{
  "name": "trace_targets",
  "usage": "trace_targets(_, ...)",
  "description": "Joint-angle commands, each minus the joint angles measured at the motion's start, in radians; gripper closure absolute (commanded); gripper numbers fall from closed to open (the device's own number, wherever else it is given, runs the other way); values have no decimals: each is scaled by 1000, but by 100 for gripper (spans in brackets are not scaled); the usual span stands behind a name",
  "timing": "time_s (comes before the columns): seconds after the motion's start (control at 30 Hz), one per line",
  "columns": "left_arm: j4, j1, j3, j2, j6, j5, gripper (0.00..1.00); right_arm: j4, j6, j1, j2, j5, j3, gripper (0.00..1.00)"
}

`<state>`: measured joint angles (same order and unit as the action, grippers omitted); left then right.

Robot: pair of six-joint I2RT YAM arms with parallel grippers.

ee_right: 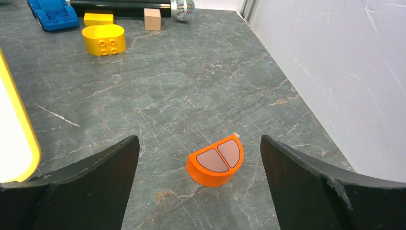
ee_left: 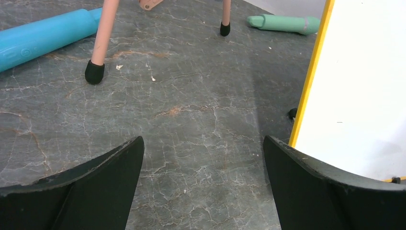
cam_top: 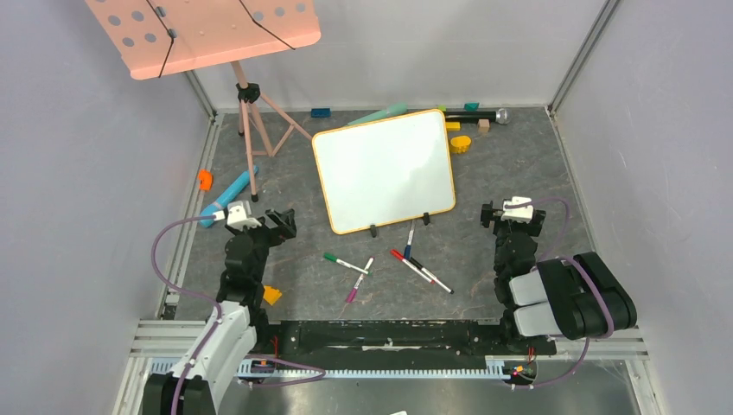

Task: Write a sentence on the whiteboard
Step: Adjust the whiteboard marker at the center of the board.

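Observation:
The whiteboard (cam_top: 385, 169) stands tilted on two black clip feet at the table's middle, and its orange-yellow framed face is blank white. No sentence is in view on it. Its edge shows in the left wrist view (ee_left: 364, 96) and the right wrist view (ee_right: 19, 129). Several markers lie in front of it: a green-capped one (cam_top: 346, 263), a pink one (cam_top: 360, 278), a blue one (cam_top: 409, 240), and a red one (cam_top: 406, 262). My left gripper (cam_top: 283, 225) (ee_left: 203, 143) hangs open left of the board, holding nothing. My right gripper (cam_top: 513, 220) (ee_right: 199, 141) hangs open right of it.
A pink perforated music-stand tray (cam_top: 203, 30) on a tripod stands at the back left. A blue roller (cam_top: 229, 194) and a green cylinder (ee_left: 282, 23) lie near its legs. An orange half-round block (ee_right: 215, 165) sits below my right gripper. Yellow blocks (ee_right: 103, 39) and a microphone (cam_top: 484, 115) lie behind.

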<state>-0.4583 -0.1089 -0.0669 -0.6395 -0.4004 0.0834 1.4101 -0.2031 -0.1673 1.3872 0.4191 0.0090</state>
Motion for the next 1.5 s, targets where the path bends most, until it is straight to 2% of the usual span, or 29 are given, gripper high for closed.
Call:
trace_targets(0.0,-12,-1,-54,-14,-26,35,0,59,3,3,-1,-3,-112,2)
trace_targets(0.17,20,0,-77,-45,-40,57,0,59,4,3,-1,-4,-114,2)
trace_targets(0.3,21,-1,-54,1,-47,63,0,97,-1,3,-7,5,-131,2)
trace_targets(0.47,24,-1,-28,66,-61,64,0,85,-15,-3,-109,-28,-176,2)
trace_targets(0.63,19,-2,-31,64,-67,36,0,-255,39,-3,-305,-48,-110,2)
trace_targets(0.8,3,-1,-20,59,-98,26,0,-413,123,-3,-499,-111,-106,2)
trace_targets(0.87,-10,0,-8,66,-129,13,0,-594,218,-3,-579,-176,-56,2)
trace_targets(0.93,-26,-1,10,72,-184,1,0,-859,284,-3,-640,-254,39,2)
trace_targets(1.03,-24,0,28,72,-246,-18,0,-987,379,-3,-695,-179,67,2)
trace_targets(1.1,-80,-2,23,42,-225,-147,0,-1005,369,-3,-729,-267,66,2)
trace_targets(1.23,-108,-16,-16,-61,-229,-294,0,-1157,445,-3,-687,-297,146,2)
trace_targets(1.4,-76,-101,-57,-156,-178,-279,1,-1332,503,-28,-523,-331,300,1)
trace_targets(1.47,-78,-138,-73,-178,-157,-273,2,-1365,513,-95,-471,-288,354,5)
